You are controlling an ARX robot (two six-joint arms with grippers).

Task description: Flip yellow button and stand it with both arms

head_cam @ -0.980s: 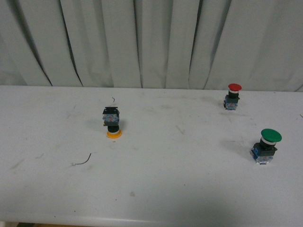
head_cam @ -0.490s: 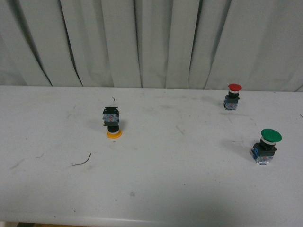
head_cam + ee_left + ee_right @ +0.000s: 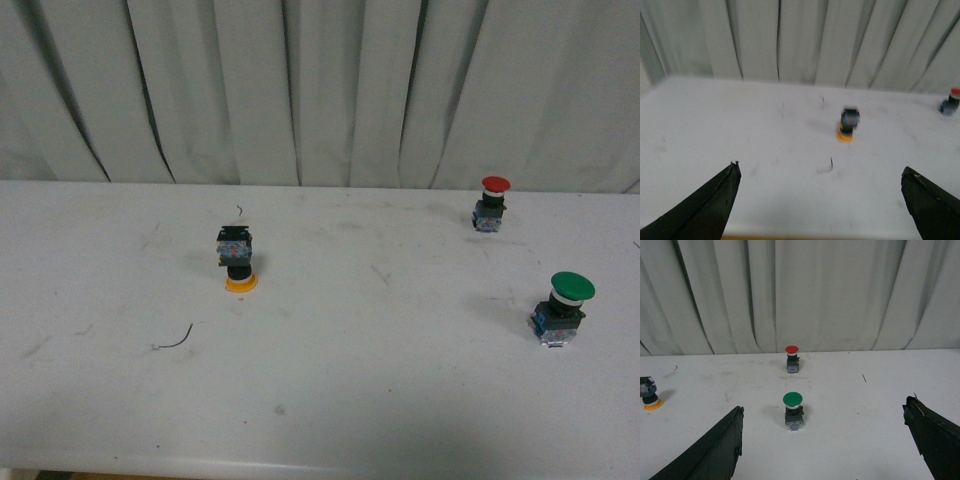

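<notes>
The yellow button [image 3: 236, 262] rests cap-down on the desk [image 3: 380, 400], left of centre and nearer the far edge, with bare surface all round. The red button [image 3: 491, 204] stands toward the far right corner and the green button [image 3: 563, 308] by the right edge. The left gripper [image 3: 820, 167] gapes wide, with the yellow button ahead of it and well apart. The right gripper [image 3: 823, 405] is equally wide and farther off.
</notes>
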